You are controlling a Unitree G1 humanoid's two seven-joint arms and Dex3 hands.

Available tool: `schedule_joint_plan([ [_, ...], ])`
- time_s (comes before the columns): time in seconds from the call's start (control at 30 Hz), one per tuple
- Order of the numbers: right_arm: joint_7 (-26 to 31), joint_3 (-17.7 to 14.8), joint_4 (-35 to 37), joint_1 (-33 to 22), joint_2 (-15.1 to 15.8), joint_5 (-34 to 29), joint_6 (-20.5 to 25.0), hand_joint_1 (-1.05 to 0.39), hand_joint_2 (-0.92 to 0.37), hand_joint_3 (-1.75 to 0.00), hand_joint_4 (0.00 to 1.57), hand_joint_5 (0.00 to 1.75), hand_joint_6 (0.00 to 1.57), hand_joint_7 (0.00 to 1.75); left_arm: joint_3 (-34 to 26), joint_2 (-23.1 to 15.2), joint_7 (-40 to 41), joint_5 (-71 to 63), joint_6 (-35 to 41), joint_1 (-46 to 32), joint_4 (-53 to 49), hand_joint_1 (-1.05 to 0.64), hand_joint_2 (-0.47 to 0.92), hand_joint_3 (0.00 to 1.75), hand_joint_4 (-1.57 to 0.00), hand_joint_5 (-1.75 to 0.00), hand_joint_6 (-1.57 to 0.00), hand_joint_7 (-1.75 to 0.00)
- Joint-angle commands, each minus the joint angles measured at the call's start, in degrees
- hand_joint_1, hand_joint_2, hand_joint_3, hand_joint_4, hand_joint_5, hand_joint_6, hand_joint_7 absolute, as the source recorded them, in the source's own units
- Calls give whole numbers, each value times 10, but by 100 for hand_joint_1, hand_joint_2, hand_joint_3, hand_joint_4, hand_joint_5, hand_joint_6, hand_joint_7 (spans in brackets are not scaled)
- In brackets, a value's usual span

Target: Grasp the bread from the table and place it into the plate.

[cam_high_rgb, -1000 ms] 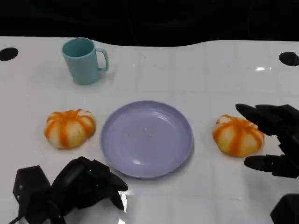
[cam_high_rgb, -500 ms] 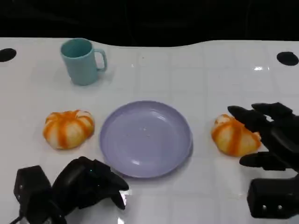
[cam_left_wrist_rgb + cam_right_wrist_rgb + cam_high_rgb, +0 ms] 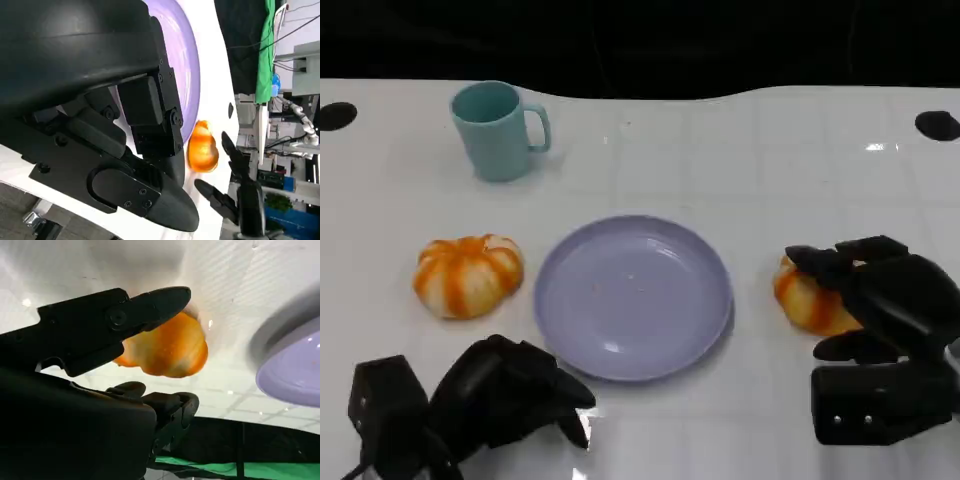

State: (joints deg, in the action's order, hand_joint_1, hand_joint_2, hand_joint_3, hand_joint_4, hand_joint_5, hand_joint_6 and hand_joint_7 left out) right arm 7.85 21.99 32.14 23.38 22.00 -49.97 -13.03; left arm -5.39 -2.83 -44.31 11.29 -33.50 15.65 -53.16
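Two orange-striped breads lie on the white table. One bread (image 3: 468,275) sits left of the lilac plate (image 3: 633,297). The other bread (image 3: 803,297) sits right of it, also seen as the bread (image 3: 170,352) and the bread (image 3: 202,152). My right hand (image 3: 880,300) reaches over this bread from the right. Its fingers (image 3: 115,320) lie across the bread's top, and the thumb sits close by on the near side, a small gap apart. The bread rests on the table. My left hand (image 3: 500,395) rests low at the front left, holding nothing, its fingers loosely bent.
A teal mug (image 3: 498,130) stands at the back left, well away from both hands. The plate rim (image 3: 295,370) lies a short way to the left of the right bread. Dark round holes mark the table's far corners (image 3: 937,125).
My right hand has moved left over the right bread, and its fingers have come down across it. The left hand, plate, mug and left bread have stayed put.
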Motion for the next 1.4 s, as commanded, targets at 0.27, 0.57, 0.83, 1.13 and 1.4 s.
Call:
schedule_joint_plan([
  [0.27,56,24,99,52,-10,20,-11,-69,-92,-1,18,29,25,2,-2,-6,0,6,3,-16,14,-105,83,0,-127,-90,-157,-4],
  [0.57,112,23,113,55,-4,41,-57,-40,-92,-6,54,39,50,8,1,-6,3,4,1,-27,34,-105,84,0,-127,-90,-157,-5],
  [0.83,231,17,123,54,4,44,-144,-11,-66,-68,92,169,98,105,5,-5,7,4,10,-42,60,-105,84,0,-127,-90,-157,-4],
  [1.13,266,12,85,42,3,40,-145,-7,-40,-106,93,175,77,163,11,-8,9,0,10,-53,75,-105,85,0,-125,-90,-157,-4],
  [1.4,302,17,90,47,-2,33,-148,-6,-33,-113,95,175,72,174,14,-8,13,0,19,-54,77,-105,84,0,-126,-92,-157,-6],
])
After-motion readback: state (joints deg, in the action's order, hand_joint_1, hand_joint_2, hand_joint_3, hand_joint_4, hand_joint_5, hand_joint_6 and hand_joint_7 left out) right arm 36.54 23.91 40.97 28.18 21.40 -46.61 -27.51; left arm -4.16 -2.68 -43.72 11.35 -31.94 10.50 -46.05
